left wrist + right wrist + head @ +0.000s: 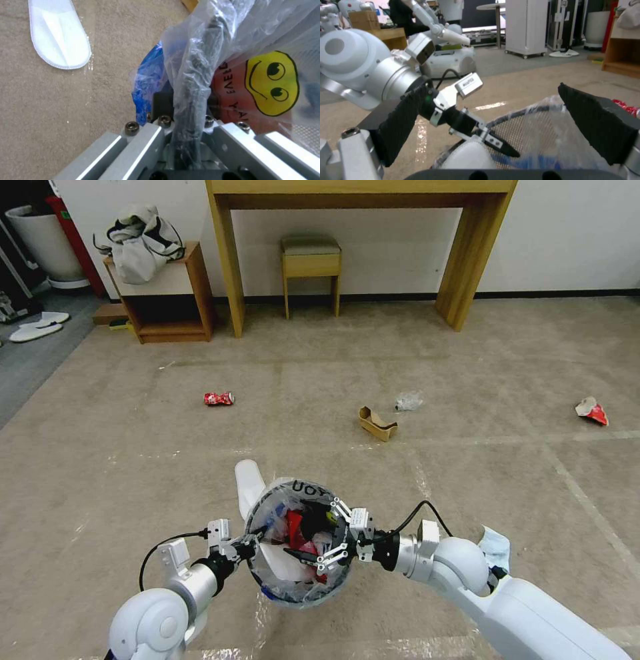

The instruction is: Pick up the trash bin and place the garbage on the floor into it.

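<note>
The trash bin point(277, 580), mesh with a dark rim and a clear lettered bag, hangs low in the middle of the head view. My left gripper point(245, 547) is shut on its left rim; the left wrist view shows the gripper point(185, 102) pinching rim and bag on the bin point(233, 105). My right gripper point(333, 537) hovers open over the bin's mouth, its pads point(596, 122) spread wide. Red and white scraps lie inside. On the floor point(133, 460) lie a white slipper point(248, 487) behind the bin, a blue face mask point(497, 545), a red soda can point(219, 398), a cardboard scrap point(377, 423), a plastic wad point(408, 401) and a red foil wrapper point(592, 411).
A tall wooden table point(360, 193) with a small stool point(311, 260) under it stands against the far wall. A low shelf point(167, 293) carrying a bag is at the back left. Grey flooring point(33, 360) with a slipper pair and a white planter point(47, 243) lies far left.
</note>
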`<state>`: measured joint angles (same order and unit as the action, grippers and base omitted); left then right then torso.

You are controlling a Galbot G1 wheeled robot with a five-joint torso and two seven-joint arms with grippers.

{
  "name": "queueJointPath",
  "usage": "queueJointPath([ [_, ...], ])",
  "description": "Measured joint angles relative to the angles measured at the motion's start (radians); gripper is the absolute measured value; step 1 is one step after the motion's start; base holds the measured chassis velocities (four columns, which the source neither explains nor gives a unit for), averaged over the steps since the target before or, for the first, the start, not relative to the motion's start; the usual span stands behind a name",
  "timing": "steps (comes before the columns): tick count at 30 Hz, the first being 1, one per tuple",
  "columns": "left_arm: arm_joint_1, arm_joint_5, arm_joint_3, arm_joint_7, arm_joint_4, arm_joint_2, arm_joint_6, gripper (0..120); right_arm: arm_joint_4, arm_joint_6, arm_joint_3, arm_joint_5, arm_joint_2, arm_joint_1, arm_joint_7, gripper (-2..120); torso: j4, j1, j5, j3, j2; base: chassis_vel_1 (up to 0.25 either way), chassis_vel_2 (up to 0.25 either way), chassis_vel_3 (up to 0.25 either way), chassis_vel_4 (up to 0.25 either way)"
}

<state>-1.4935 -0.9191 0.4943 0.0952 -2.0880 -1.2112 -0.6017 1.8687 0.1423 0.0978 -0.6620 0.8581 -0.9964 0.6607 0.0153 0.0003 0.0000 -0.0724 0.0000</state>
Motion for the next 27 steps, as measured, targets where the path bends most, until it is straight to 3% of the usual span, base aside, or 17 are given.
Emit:
queueJointPath([
  [17, 0.014, -0.001, 0.015, 0.0, 0.03, -0.012, 0.008, 0, 0.121, -0.005, -0.145, -0.112, -0.053, -0.016, -0.052, 100, 0.0, 0.0, 0.0, 0.0, 0.0, 0.0, 0.0, 0.0, 0.0],
  [27, 0.014, 0.006, 0.038, -0.001, 0.03, -0.007, 0.014, 0, 0.079, 0.004, -0.27, -0.145, -0.049, -0.031, -0.087, 100, -0.0001, 0.0, 0.0001, 0.0, 0.0, 0.0, 0.0, 0.0, 0.0],
])
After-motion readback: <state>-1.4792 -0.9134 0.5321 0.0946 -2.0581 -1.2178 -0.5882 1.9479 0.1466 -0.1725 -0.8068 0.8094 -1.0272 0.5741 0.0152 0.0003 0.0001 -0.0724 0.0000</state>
